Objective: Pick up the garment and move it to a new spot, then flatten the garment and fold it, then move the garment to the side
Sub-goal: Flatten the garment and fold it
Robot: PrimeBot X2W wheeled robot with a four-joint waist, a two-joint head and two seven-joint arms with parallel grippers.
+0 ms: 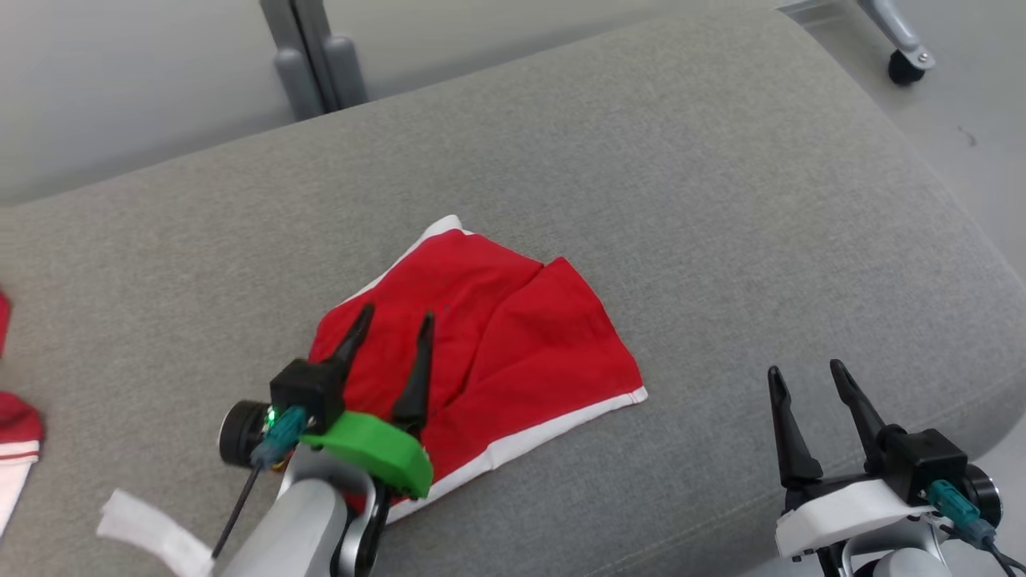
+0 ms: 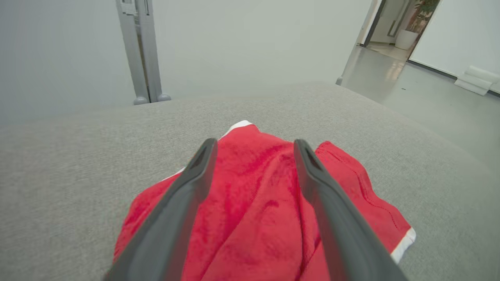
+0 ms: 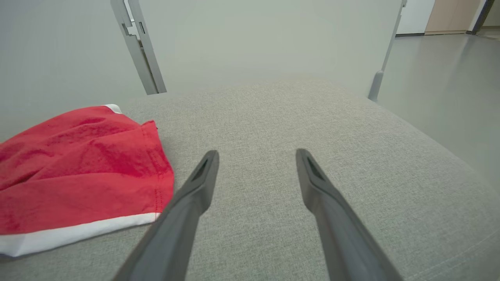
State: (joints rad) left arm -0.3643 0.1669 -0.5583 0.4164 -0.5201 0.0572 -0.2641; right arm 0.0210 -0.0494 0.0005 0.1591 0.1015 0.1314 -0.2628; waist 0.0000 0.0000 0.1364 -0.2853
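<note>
The garment (image 1: 497, 344) is red cloth with white trim, folded and lying on the grey cushion (image 1: 721, 200). My left gripper (image 1: 397, 314) hovers over its near-left part, open, with nothing between the fingers. In the left wrist view the garment (image 2: 258, 203) spreads below the open left gripper (image 2: 254, 145), creased along the middle. My right gripper (image 1: 803, 370) stands open at the lower right, over bare cushion and apart from the garment. The right wrist view has the garment (image 3: 78, 168) at the left, its white hem toward me, and the open right gripper (image 3: 257, 153) over grey fabric.
Another red and white cloth (image 1: 16, 433) lies at the cushion's left edge, and a white strip (image 1: 152, 533) near the lower left. A grey post (image 1: 317, 56) stands behind the cushion. A caster wheel (image 1: 906, 66) sits on the floor at the top right.
</note>
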